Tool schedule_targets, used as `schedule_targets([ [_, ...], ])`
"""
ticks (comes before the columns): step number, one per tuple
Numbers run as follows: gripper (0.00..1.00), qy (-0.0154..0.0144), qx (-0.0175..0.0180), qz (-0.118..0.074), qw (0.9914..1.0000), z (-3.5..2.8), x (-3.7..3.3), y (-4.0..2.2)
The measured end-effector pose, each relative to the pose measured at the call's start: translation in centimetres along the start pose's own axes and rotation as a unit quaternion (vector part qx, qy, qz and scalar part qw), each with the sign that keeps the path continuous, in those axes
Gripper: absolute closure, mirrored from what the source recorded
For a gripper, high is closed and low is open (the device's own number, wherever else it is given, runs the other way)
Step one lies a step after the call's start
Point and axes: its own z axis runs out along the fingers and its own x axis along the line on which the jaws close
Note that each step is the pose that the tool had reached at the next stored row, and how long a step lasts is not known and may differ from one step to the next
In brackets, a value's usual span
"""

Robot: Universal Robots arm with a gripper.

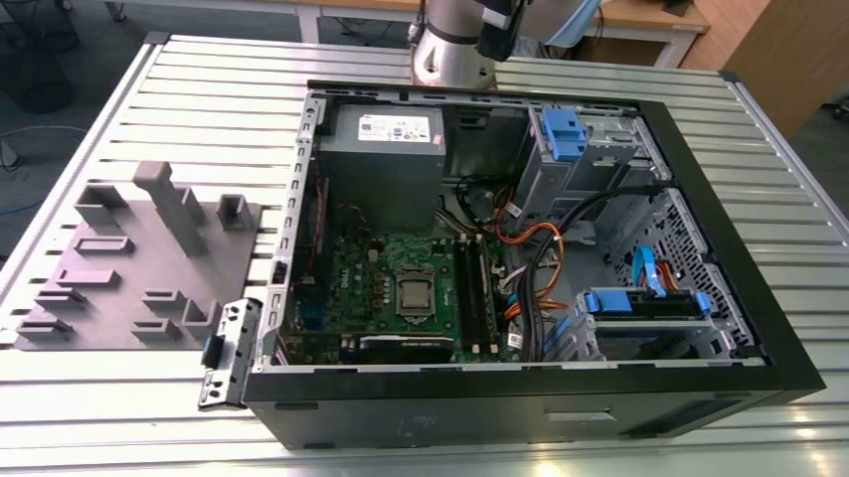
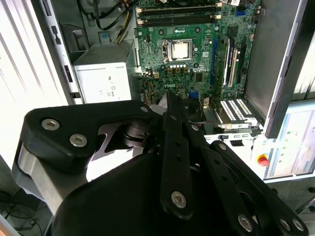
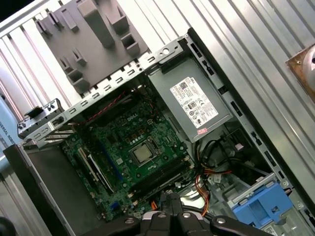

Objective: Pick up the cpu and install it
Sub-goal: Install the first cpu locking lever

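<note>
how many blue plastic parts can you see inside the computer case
2 big ones: a blue bracket on the drive bay at the far end, and a blue caddy at the near end on the exterior view's right. Cables may hide more.

The exterior view looks steeply down at the open computer case (image 1: pixel 531 248) from beyond its front edge, taking in the slatted table (image 1: pixel 159 89). Both wrist views hang high above, sharing the green motherboard (image 2: pixel 187 44) (image 3: pixel 128 152) with it.

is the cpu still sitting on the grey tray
No, the cpu lies in the socket on the green motherboard, inside the open computer case, in the first wrist view.
</note>
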Motion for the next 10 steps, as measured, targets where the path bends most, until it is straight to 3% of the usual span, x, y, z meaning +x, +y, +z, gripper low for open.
schedule_targets([
  [10, 0.89, 0.0, 0.0, 0.0, 1.0, 0.39, -0.01, -0.02],
])
